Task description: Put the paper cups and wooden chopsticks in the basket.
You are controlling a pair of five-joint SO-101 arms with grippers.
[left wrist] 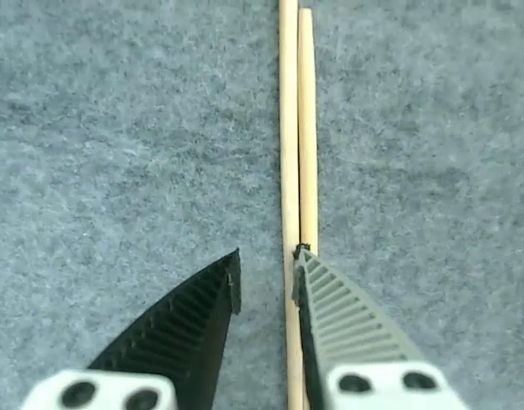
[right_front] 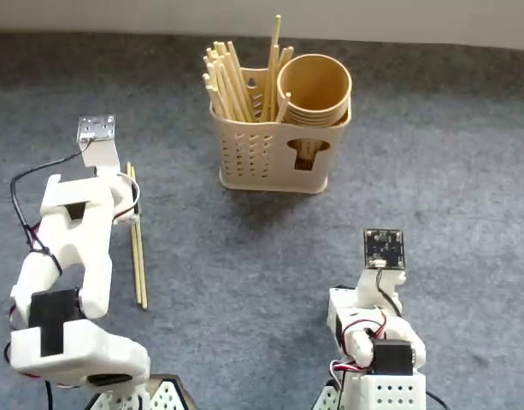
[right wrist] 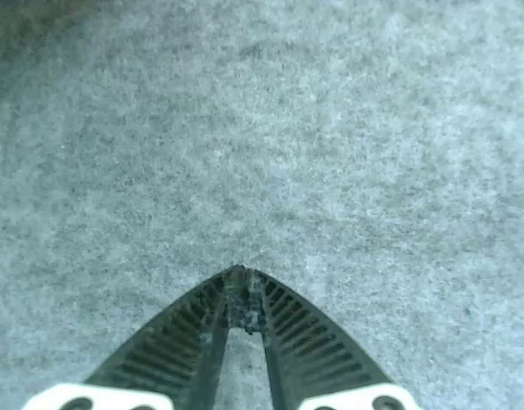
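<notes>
The left gripper (left wrist: 267,259) is partly open and has nothing clamped. Its pale finger (left wrist: 343,329) overlaps a pair of wooden chopsticks (left wrist: 297,128) in the left wrist view; we cannot tell whether it touches them. Its black finger (left wrist: 193,329) stands to the other side, over bare grey carpet (left wrist: 116,128). The pair lies flat on the carpet, both sticks side by side and touching, running straight ahead of the gripper. In the high view we see this pair beside the left arm (right_front: 73,248), well apart from the basket.

The right gripper (right wrist: 242,286) has its fingers closed tip to tip, holds nothing and points at bare carpet. The right arm (right_front: 377,337) sits folded at the near edge.

The cream perforated basket (right_front: 253,162) stands upright at the far middle. A bundle of chopsticks (right_front: 236,81) leans in its left part. A stack of paper cups (right_front: 317,85) stands in its right part.
</notes>
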